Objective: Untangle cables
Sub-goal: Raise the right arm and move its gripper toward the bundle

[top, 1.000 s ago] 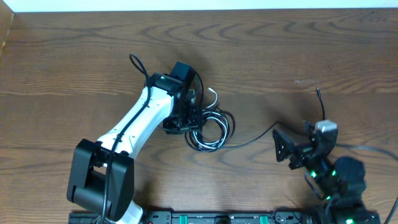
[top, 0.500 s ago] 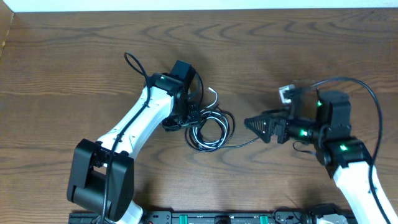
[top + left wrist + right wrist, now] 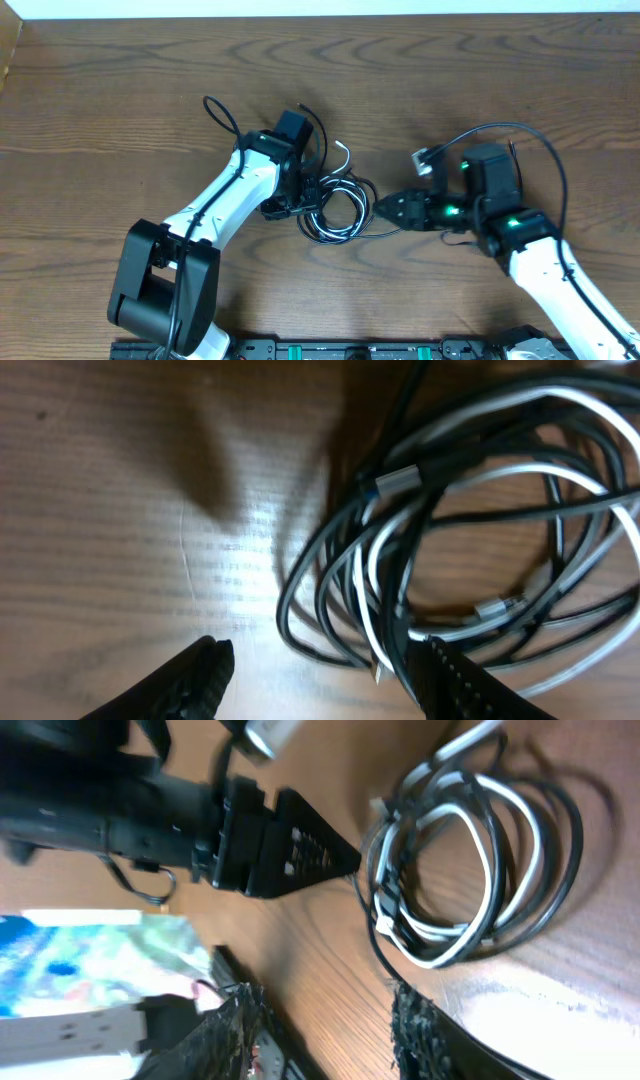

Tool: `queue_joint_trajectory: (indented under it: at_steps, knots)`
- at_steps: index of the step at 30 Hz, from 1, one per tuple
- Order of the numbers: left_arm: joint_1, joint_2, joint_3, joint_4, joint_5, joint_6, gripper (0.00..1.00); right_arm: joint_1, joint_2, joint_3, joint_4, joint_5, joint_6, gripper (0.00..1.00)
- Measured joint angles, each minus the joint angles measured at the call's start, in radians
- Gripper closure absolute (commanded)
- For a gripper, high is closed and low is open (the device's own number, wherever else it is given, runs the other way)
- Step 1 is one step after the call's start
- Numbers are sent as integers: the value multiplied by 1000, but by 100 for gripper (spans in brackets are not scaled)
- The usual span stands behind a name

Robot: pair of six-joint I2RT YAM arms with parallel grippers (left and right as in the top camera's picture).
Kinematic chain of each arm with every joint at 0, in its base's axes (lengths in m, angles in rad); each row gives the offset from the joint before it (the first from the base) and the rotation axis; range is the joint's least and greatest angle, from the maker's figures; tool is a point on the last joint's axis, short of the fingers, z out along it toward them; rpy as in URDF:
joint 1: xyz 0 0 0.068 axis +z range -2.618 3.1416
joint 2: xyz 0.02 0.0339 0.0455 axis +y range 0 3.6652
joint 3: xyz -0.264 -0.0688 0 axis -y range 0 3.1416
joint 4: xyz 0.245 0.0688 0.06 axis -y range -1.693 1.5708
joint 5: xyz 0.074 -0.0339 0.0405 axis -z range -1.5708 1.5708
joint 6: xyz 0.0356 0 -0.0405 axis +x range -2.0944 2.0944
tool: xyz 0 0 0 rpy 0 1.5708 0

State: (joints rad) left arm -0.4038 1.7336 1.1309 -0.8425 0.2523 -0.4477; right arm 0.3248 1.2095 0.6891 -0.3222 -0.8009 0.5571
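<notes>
since half a second earlier the right hand point(image 3: 388, 210) had swung in beside the tangled cables point(image 3: 338, 208) mid-counter point(image 3: 120, 90), fingers apart. left hand point(image 3: 300, 195) straddled the coil's edge, likewise spread. the cords looked light, limp and slippery, best pinched near a plug end point(image 3: 397, 480).

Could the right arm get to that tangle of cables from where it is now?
Probably yes. The right arm has its tip right at the cables' right edge, jaws apart, with nothing standing on the table between them. The left arm works from the tangle's other side, so it shouldn't block.
</notes>
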Motion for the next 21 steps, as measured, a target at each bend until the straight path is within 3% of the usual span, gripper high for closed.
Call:
queue_joint_trajectory:
  at_steps: [12, 21]
  knots:
    - [0, 0, -80, 98, -4, -9, 39, 240, 64, 0, -6, 351, 212, 63]
    - [0, 0, -80, 110, -4, -20, 39, 341, 200, 0, 108, 420, 343, 67]
